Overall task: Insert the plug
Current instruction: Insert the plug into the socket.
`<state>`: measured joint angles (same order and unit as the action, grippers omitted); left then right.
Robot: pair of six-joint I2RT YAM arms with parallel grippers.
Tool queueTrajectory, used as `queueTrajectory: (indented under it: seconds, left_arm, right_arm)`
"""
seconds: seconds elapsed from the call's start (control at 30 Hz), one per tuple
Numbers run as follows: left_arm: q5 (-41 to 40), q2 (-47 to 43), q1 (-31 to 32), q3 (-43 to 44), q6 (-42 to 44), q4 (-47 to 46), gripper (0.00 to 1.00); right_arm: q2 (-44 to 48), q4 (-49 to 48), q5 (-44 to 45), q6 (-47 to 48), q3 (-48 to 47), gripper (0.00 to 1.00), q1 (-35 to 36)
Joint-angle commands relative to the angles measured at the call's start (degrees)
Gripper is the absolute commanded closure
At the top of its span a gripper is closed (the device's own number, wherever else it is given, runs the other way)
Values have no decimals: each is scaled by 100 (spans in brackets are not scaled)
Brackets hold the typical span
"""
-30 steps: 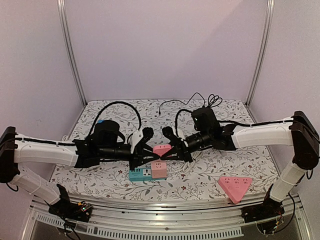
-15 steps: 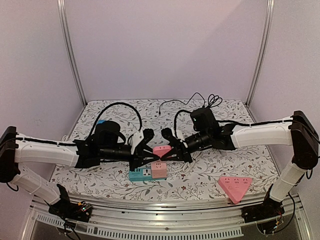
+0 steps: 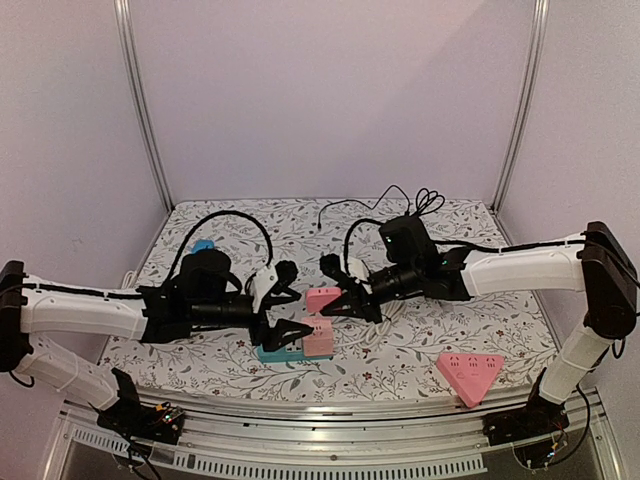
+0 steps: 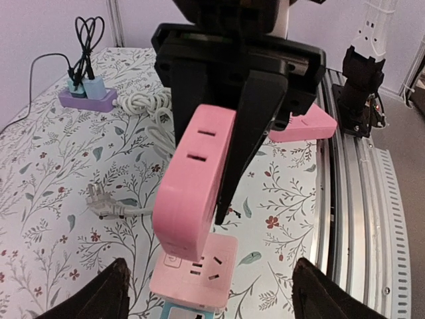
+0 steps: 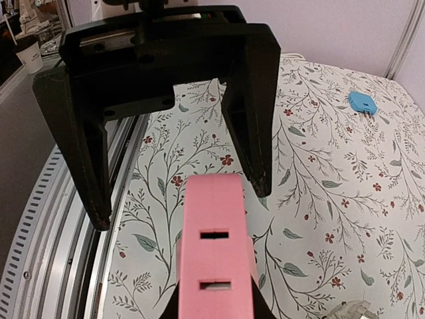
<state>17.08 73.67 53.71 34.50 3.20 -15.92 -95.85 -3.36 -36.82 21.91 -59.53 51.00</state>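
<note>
My right gripper is shut on a pink plug block, holding it in the air just above a pink socket that lies on the table beside a teal socket. In the left wrist view the plug block hangs tilted over the pink socket, and its lower end hides part of the socket's face. My left gripper stands open, its fingers either side of the plug without touching it. In the right wrist view the plug fills the gap between my right fingers, and the open left gripper faces it.
A pink triangular power strip lies at the front right. A purple socket with chargers and coiled cables sit at the back. A white-cabled plug lies near the sockets. A blue item rests at the back left.
My left gripper has opened, let go of the pink plug block and drawn back to the left. The right gripper still holds the block.
</note>
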Motion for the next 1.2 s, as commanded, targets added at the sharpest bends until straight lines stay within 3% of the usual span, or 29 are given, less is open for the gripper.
queueTrajectory:
  seconds: [0.0, 0.2, 0.57, 0.9, 1.17]
  left_arm:
    - [-306, -244, -36, -273, -120, -324, 17]
    - [-453, -418, -36, -622, -399, -756, 22]
    - [-690, -752, 12, -892, -582, -947, 49]
    - [-281, 26, 19, -834, -231, -1609, 50]
    - [-274, -81, 21, -1250, 13, -2111, 56]
  right_arm:
    - [155, -7, 150, -44, 70, 100, 21]
    - [193, -178, 41, -40, 86, 100, 16]
    - [226, -841, -138, -523, 359, 100, 5]
    - [-276, -1301, -332, -752, 305, 100, 19]
    - [-651, -1392, -343, -718, 201, 100, 92]
